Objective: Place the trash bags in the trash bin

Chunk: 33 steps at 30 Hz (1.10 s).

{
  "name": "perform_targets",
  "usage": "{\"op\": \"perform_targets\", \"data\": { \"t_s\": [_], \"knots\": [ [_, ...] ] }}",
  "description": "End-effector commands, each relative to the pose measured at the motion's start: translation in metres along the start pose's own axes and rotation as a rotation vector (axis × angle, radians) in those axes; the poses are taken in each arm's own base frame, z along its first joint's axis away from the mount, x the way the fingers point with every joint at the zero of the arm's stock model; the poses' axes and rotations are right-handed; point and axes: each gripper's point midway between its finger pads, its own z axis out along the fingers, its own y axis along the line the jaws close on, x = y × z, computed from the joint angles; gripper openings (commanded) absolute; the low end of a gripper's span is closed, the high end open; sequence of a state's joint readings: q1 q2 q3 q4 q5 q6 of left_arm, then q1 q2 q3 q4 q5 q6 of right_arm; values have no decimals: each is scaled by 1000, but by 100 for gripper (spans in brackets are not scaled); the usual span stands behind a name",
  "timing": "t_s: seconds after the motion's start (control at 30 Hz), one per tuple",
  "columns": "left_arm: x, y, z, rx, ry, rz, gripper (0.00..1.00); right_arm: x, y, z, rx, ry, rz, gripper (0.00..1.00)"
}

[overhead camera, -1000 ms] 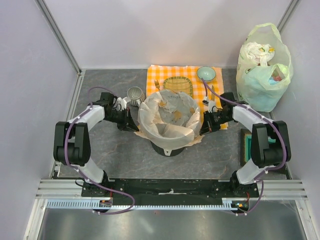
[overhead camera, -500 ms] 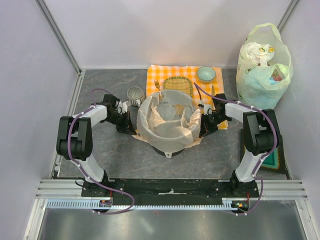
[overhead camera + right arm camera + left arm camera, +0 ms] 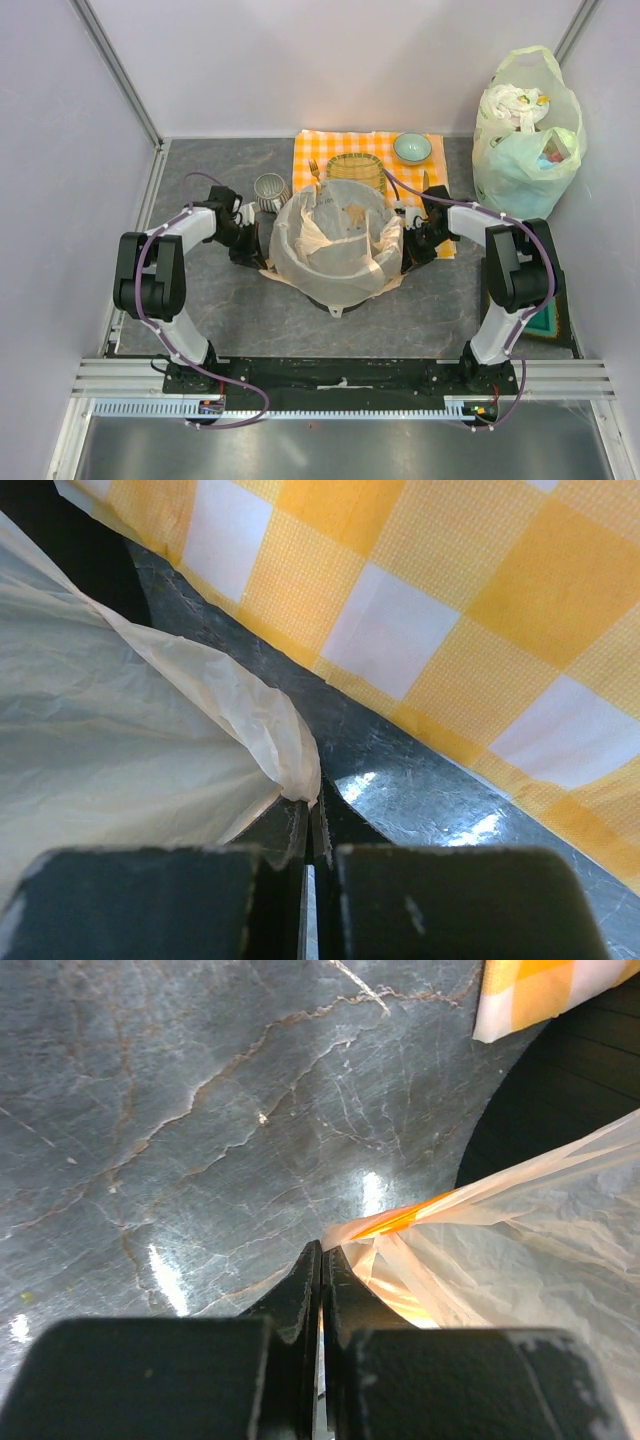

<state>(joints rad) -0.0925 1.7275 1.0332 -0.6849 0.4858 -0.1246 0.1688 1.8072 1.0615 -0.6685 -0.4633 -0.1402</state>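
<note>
The pale peach-orange trash bag (image 3: 335, 262) is draped over and into the black trash bin (image 3: 335, 300) at the table's middle, its skirt hanging down the outside. My left gripper (image 3: 262, 248) is shut on the bag's left edge (image 3: 385, 1228), low beside the bin (image 3: 570, 1090). My right gripper (image 3: 405, 250) is shut on the bag's right edge (image 3: 270, 730), low beside the bin's right side (image 3: 60, 550). Only the bin's base shows under the bag in the top view.
A small grey mug (image 3: 270, 190) stands behind my left gripper. A yellow checked cloth (image 3: 310, 160) with a woven mat (image 3: 355, 166), fork and teal bowl (image 3: 412, 147) lies behind the bin. A full pale green bag (image 3: 525, 140) stands at the back right. A green object (image 3: 548, 320) lies at the right edge.
Both grippers have moved down beside the bin and pulled the bag's edges down; the bag now hangs lower over the bin's outside. The right arm has drawn in.
</note>
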Motion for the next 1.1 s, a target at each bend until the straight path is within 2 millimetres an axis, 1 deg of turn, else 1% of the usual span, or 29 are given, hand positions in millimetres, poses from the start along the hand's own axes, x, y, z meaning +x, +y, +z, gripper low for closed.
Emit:
{"op": "perform_targets", "data": {
  "t_s": [0.0, 0.17, 0.27, 0.3, 0.33, 0.37, 0.4, 0.43, 0.47, 0.5, 0.53, 0.57, 0.6, 0.63, 0.67, 0.7, 0.73, 0.77, 0.8, 0.83, 0.87, 0.9, 0.97, 1.0, 1.03, 1.07],
  "knots": [
    [-7, 66, -13, -320, -20, 16, 2, 9, -74, 0, 337, 44, -76, 0],
    [-10, 71, -15, -346, -30, 34, 2, 6, -80, 3, 397, 29, -93, 0],
    [-10, 65, -11, -309, -26, 47, 2, 2, -74, 4, 382, 1, -99, 0],
    [-10, 60, -10, -276, -22, 60, 3, 0, -70, 4, 364, -10, -90, 4],
    [-12, 55, -12, -255, -32, 72, 9, -2, -67, 2, 349, -13, -88, 18],
    [-12, 50, -15, -239, -34, 83, 24, -6, -62, -4, 339, -32, -94, 23],
    [-16, 44, -24, -232, -62, 97, 32, -9, -56, -8, 321, -50, -90, 27],
    [-20, 38, -35, -228, -79, 110, 54, -15, -47, -23, 310, -97, -93, 41],
    [-24, 31, -46, -222, -113, 121, 63, -16, -45, -29, 307, -110, -80, 49],
    [-29, 27, -55, -222, -138, 131, 69, -15, -40, -36, 295, -109, -68, 62],
    [-32, 23, -62, -220, -162, 136, 76, -18, -35, -46, 292, -130, -67, 67],
    [-34, 22, -71, -218, -183, 133, 77, -23, -35, -56, 295, -151, -57, 71],
    [-41, 16, -87, -221, -238, 164, 81, -18, -33, -63, 293, -143, -41, 78],
    [-44, 14, -95, -224, -260, 182, 87, -21, -30, -76, 298, -173, -42, 81],
    [-46, 16, -104, -229, -284, 175, 88, -21, -33, -86, 307, -188, -24, 84],
    [-51, 10, -118, -225, -334, 194, 88, -22, -31, -97, 311, -194, -20, 90],
    [-55, 21, -132, -235, -372, 165, 89, -24, -29, -110, 319, -222, -37, 97],
    [-58, 18, -142, -217, -407, 164, 90, -24, -29, -124, 326, -234, -33, 98],
    [-66, 17, -156, -213, -456, 170, 92, -25, -26, -133, 328, -248, -51, 98],
    [-70, 19, -173, -216, -507, 161, 93, -26, -24, -146, 339, -271, -86, 98],
    [-77, 11, -186, -185, -548, 178, 93, -26, -20, -158, 343, -281, -102, 98],
    [-79, 7, -194, -180, -569, 192, 94, -26, -15, -170, 350, -312, -126, 98],
    [-84, 1, -212, -188, -622, 205, 94, -23, -14, -180, 365, -314, -182, 98],
    [-86, -3, -216, -177, -638, 212, 94, -19, -11, -183, 363, -313, -208, 98],
    [-86, -12, -220, -144, -654, 236, 94, -15, -9, -179, 344, -296, -225, 98],
    [-86, -15, -220, -128, -658, 241, 94, -6, -7, -168, 309, -267, -227, 98]
  ]
}}
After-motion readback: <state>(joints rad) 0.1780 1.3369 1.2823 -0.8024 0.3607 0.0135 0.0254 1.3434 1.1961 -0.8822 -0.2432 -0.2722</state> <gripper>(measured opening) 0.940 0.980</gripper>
